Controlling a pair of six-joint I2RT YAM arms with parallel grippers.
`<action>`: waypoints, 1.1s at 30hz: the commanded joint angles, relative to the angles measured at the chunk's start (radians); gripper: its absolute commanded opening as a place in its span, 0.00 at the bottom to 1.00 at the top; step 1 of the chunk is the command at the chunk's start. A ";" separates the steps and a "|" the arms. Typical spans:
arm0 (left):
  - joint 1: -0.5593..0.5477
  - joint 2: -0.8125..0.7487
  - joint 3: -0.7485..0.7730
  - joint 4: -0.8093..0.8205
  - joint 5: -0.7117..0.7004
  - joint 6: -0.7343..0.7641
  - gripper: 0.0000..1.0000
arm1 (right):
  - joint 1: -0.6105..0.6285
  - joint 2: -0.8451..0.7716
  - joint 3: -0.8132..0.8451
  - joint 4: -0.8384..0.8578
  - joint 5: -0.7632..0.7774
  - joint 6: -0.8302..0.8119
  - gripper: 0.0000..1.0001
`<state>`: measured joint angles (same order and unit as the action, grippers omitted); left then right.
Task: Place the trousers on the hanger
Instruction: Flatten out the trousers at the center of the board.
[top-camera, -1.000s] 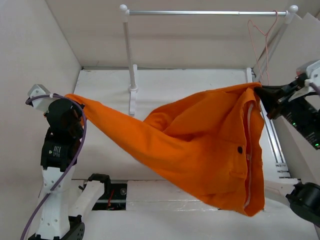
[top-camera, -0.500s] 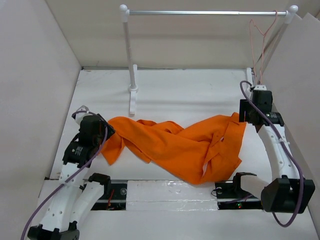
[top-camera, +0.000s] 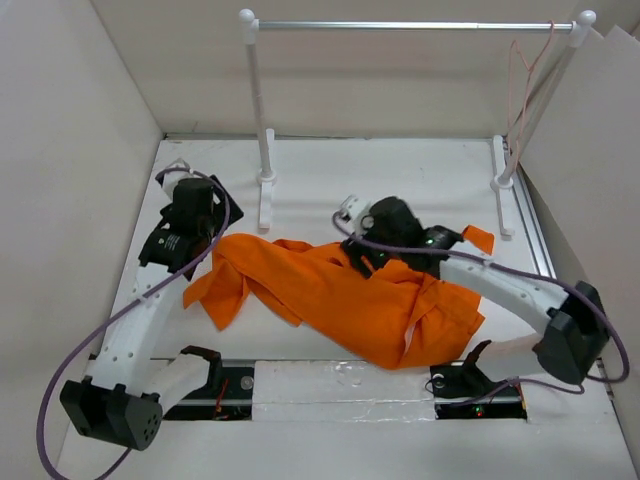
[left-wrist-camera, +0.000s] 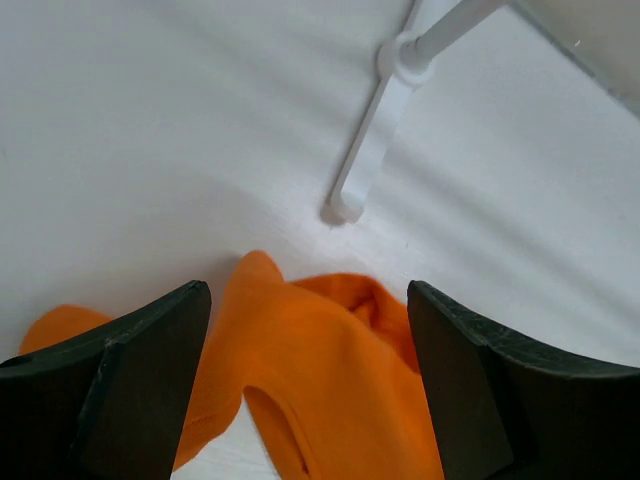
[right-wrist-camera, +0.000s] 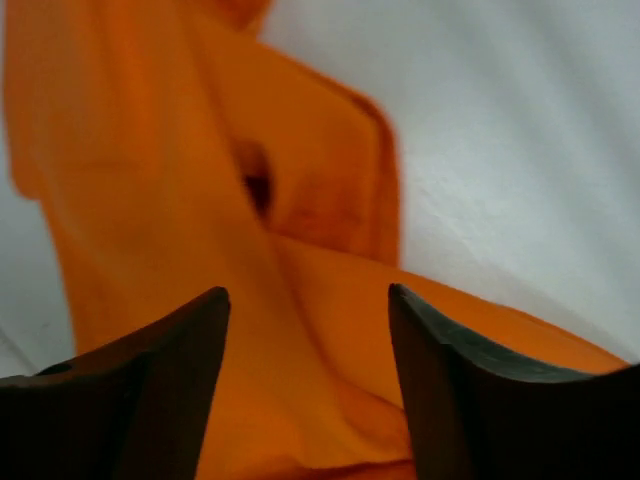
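Orange trousers (top-camera: 340, 295) lie crumpled, long axis left-right; left gripper (left-wrist-camera: 308, 300), right gripper (right-wrist-camera: 308, 292) spread, empty.

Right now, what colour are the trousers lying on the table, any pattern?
The trousers are plain bright orange, unpatterned; clearest in the top external view.

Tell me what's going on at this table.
The orange trousers lie crumpled on the table. The robot's left tool and right tool both hover open above the cloth, gripping nothing. The hanger hangs bare on the rail at the far right, so the trousers are not yet on it.
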<state>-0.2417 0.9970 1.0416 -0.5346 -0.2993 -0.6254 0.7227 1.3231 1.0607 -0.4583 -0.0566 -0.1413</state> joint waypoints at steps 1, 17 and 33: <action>0.005 0.008 0.161 0.131 -0.080 0.116 0.76 | 0.112 0.068 0.062 0.049 -0.026 -0.041 0.75; 0.222 0.577 0.197 0.136 0.465 0.220 0.71 | 0.236 0.587 0.478 0.164 -0.230 -0.155 0.85; 0.222 0.545 -0.075 0.148 0.572 0.216 0.70 | 0.379 0.355 0.339 0.103 -0.311 -0.202 0.00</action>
<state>-0.0216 1.6001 0.9997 -0.3779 0.2405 -0.4263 1.0290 1.8408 1.4712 -0.3256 -0.3035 -0.2996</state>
